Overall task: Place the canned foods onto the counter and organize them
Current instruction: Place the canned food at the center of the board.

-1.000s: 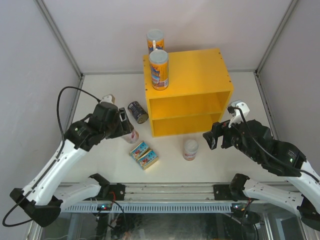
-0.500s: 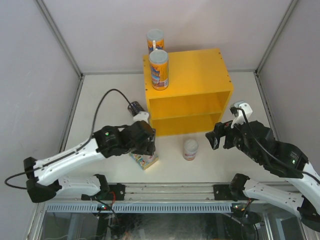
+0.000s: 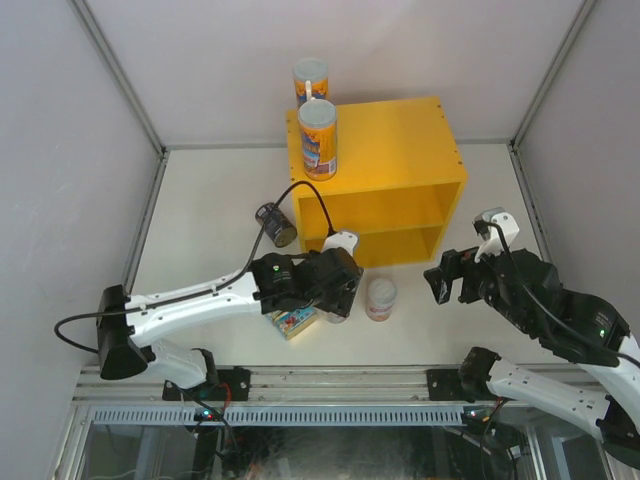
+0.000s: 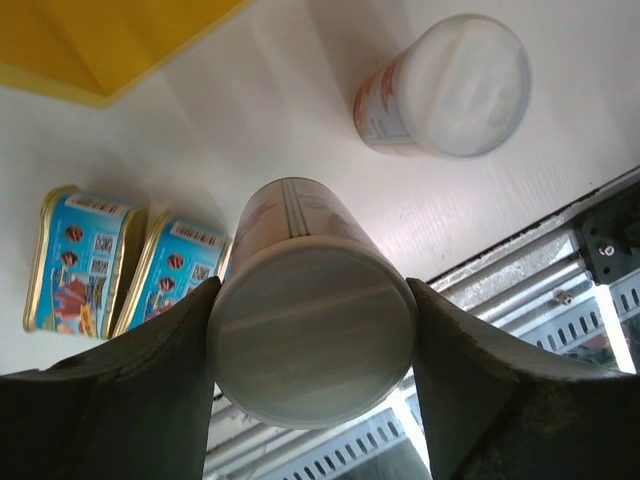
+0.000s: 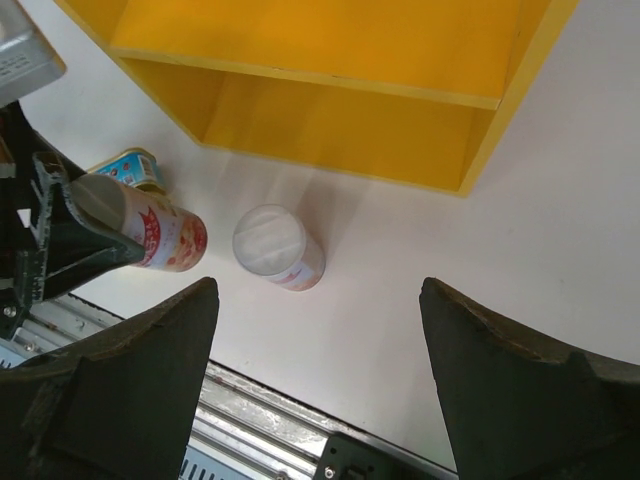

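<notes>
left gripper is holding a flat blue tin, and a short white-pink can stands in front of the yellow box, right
No: the left gripper holds a short white-pink can, not a tin. The left wrist view shows both blue tins lying on the table. A second white-pink can does stand before the yellow box.

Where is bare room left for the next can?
Free: the yellow box top right of the tall tube, both its compartments, and table left of the steel can. Crowded: in front, among flat tins, standing short can and left pincer's held can.
</notes>
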### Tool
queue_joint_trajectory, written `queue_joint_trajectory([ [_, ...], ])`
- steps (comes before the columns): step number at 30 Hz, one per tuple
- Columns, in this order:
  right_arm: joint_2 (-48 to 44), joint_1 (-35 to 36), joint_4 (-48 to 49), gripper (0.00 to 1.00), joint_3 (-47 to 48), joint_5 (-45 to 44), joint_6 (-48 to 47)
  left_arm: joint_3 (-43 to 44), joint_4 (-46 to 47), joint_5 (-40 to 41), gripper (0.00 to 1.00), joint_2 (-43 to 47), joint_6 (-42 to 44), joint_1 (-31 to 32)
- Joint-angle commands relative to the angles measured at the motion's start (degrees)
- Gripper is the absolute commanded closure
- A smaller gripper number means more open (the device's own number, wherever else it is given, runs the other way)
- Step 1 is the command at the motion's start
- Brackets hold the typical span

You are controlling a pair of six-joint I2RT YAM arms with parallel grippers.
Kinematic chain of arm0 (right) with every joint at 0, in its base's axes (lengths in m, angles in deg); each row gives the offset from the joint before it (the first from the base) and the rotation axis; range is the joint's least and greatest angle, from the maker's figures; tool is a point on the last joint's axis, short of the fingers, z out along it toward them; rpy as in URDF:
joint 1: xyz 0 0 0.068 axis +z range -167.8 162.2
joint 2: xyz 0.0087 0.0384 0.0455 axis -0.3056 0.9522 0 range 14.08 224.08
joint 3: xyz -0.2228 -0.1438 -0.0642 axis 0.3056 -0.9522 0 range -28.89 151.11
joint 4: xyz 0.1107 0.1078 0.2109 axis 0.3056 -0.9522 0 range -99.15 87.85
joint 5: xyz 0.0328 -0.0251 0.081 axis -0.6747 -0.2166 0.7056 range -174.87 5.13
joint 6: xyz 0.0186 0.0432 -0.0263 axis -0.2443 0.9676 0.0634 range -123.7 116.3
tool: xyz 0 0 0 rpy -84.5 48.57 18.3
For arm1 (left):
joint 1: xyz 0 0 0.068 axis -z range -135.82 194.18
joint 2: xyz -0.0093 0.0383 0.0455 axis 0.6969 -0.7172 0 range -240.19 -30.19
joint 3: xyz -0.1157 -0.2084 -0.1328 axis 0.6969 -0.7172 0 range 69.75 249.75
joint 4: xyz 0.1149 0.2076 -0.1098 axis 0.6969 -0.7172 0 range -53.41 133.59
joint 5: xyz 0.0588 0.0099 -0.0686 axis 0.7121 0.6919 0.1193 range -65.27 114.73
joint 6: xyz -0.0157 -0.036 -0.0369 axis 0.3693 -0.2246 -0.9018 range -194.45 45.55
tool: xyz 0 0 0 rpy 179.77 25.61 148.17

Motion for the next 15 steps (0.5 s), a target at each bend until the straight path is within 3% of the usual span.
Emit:
queue_joint_trajectory([
  [1, -0.7, -0.6, -0.8, 0.19, 1.2, -1.1, 0.9, 3.4, 9.7, 0.9, 1.00, -1.0, 5.1, 0.4],
  [15, -1.4, -0.6, -0.4, 0.19, -2.0, 1.1, 3.0, -1.4, 18.2, -1.9, 1.00, -7.1, 8.1, 0.5],
])
